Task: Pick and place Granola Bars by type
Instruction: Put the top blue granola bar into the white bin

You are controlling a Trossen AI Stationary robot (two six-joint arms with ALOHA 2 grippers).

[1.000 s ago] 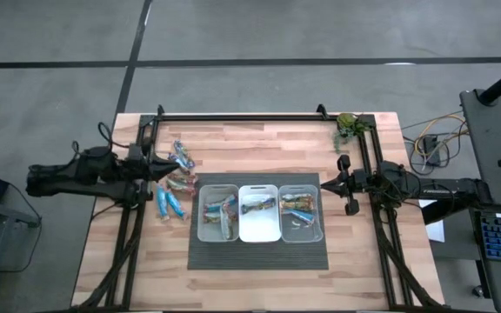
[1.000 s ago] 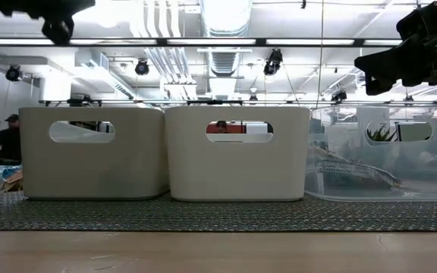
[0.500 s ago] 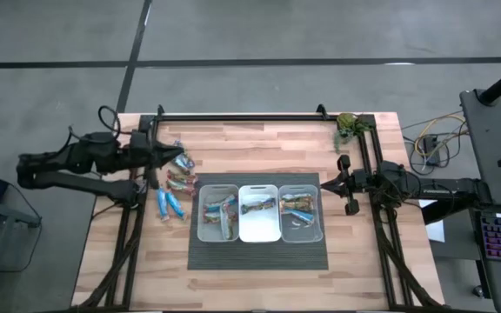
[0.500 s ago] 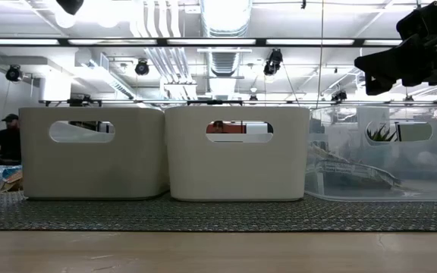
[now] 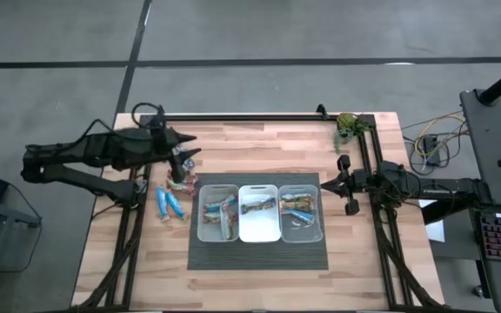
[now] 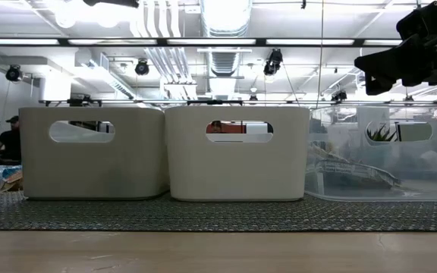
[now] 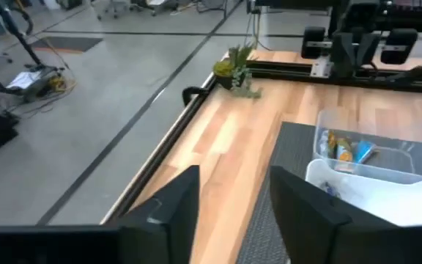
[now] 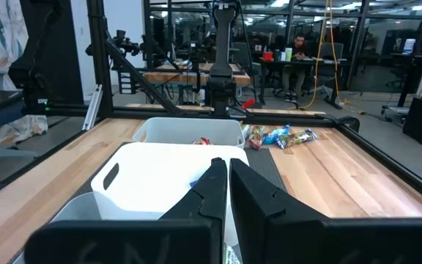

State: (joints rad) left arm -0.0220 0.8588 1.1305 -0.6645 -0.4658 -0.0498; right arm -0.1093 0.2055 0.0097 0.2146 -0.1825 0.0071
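left claw (image 5: 183, 155) apart over loose Granola Bars (image 5: 171, 202) | right claw (image 5: 324, 183) together, beside bins (image 5: 260, 233)

Pale planked wood table (image 5: 259, 139), dark ribbed matt mat (image 5: 259, 252), clear and white plastic bins (image 5: 260, 213), shiny foil-wrapped Granola Bars (image 5: 170, 202).

Robotics lab: exposed ceiling ducts (image 6: 222, 30), workbenches (image 8: 189, 73), concrete floor (image 5: 277, 30).
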